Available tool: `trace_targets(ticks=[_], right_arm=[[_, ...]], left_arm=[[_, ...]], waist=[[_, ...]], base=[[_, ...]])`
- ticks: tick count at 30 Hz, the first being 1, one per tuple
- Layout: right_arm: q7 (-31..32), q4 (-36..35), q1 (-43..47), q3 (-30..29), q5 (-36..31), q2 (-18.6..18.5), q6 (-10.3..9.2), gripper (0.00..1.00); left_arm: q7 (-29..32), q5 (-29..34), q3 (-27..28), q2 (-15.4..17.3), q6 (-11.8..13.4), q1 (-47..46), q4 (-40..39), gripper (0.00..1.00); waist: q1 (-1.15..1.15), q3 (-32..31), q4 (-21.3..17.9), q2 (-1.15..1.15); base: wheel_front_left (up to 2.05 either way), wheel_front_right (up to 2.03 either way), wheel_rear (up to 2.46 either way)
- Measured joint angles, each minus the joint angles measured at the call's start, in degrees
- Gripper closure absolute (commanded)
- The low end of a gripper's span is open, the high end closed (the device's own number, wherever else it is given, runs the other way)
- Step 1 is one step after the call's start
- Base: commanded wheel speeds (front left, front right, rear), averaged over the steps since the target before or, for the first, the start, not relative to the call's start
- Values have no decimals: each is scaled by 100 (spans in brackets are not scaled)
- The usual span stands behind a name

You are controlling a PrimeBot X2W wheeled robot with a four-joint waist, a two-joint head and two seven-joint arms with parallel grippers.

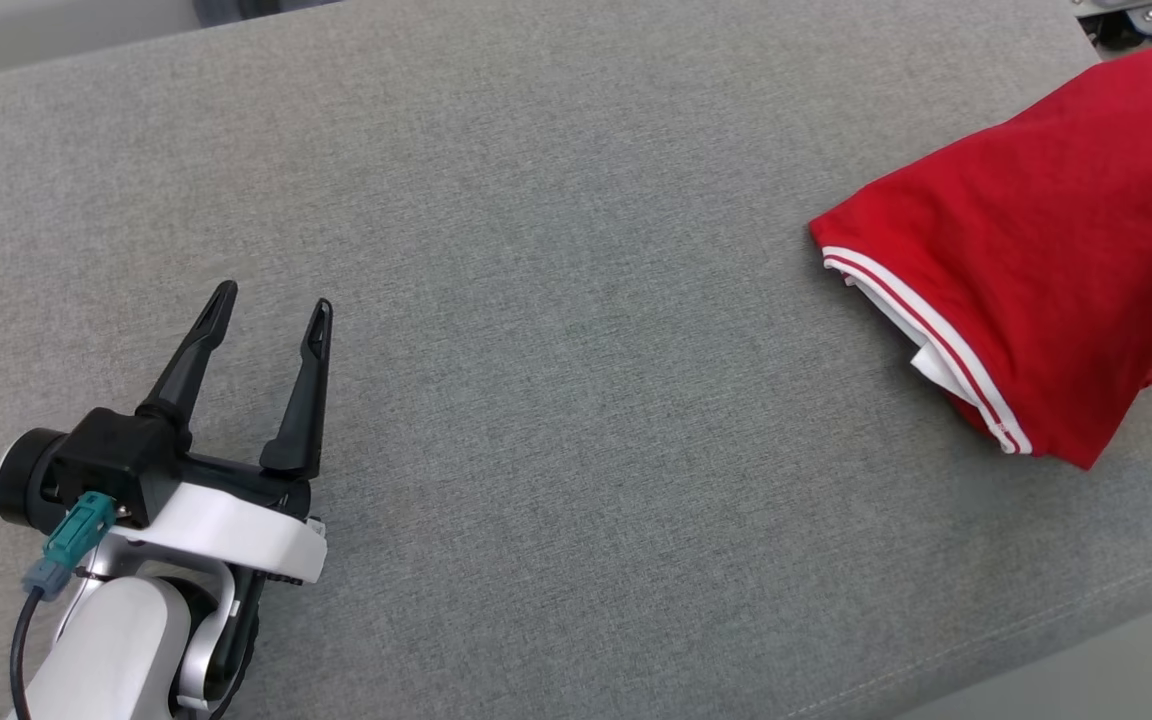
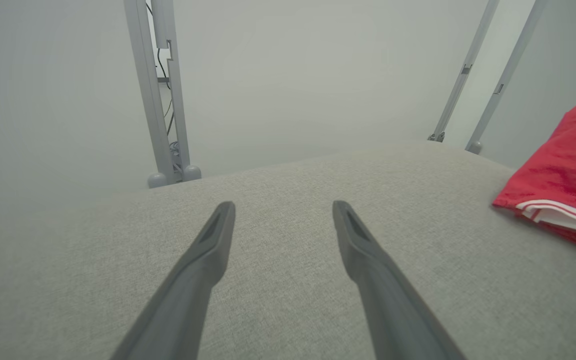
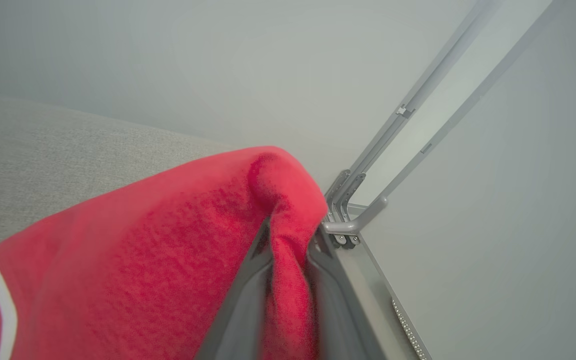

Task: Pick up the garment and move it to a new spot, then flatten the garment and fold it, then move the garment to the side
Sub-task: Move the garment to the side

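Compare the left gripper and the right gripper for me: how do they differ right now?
The left gripper has its jaws wide apart with nothing between them; the right gripper is closed on a fold of the red garment. The left gripper sits over the bare grey surface, well apart from the garment; the right gripper is at the garment's right side, with cloth draped over it. Both are dark and two-fingered.

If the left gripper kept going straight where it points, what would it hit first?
Probably only the grey padded surface: the left gripper aims low across it towards the far edge. The red garment lies well off to its right, out of line.
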Motion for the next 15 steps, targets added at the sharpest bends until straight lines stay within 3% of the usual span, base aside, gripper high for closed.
trace_targets(ticks=[9, 15], right_arm=[[-4, 320, 4, -800, -344, 388, 0, 0], [-276, -303, 344, -1014, -54, 805, 0, 0]], left_arm=[[-32, -37, 7, 13, 12, -4, 16, 0], [-100, -58, -7, -12, 31, -7, 98, 0]], waist=[[0, 46, 82, 0], [0, -72, 134, 0]], base=[[0, 0, 0], [0, 0, 0]])
